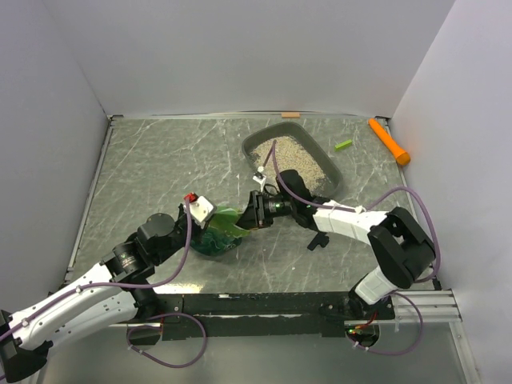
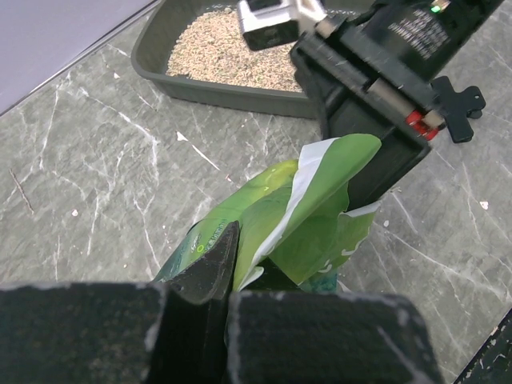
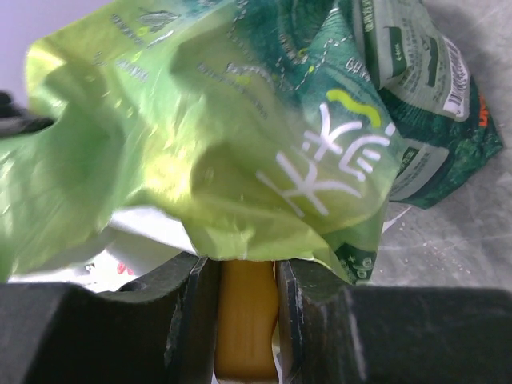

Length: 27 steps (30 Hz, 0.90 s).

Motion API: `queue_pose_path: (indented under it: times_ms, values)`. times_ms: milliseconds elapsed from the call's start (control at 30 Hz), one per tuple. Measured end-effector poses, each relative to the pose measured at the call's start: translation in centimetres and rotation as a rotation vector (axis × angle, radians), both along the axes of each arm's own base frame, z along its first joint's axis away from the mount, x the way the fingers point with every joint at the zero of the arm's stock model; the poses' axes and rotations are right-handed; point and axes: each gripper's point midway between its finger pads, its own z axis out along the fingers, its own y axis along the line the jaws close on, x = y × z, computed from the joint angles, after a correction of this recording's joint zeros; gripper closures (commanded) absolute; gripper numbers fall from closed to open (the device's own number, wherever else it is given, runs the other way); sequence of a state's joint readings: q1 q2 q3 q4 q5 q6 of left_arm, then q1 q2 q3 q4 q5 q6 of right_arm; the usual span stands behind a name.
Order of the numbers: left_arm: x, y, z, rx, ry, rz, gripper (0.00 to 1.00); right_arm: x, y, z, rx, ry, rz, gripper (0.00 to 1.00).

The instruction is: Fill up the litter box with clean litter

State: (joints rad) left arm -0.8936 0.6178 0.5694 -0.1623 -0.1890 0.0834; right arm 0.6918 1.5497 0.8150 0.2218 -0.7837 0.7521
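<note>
Green plastic nearest: my left gripper pinches the bag at its top, and the right gripper holds an orange-brown thing there. Beyond, the litter box holds litter — I judge we're not pouring now. Next: lift and tip over the box.

Dark grey litter box, angled at back centre, holds pale clean litter, apparently shallow.
</note>
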Motion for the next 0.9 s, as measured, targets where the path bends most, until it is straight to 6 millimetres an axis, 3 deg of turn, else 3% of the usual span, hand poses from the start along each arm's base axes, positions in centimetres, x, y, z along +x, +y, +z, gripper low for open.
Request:
queue_pose_path:
  times_ms: [533, 900]
  values:
    - [0.3, -0.1, -0.6, 0.018, 0.012, 0.009, 0.99, -1.6, -3.6, 2.3, 0.219, 0.015, -0.102, 1.0]
    - [0.9, -0.1, -0.9, 0.031, 0.013, 0.037, 0.99, -2.9, -7.9, 4.7, 0.298, -0.042, -0.152, 1.0]
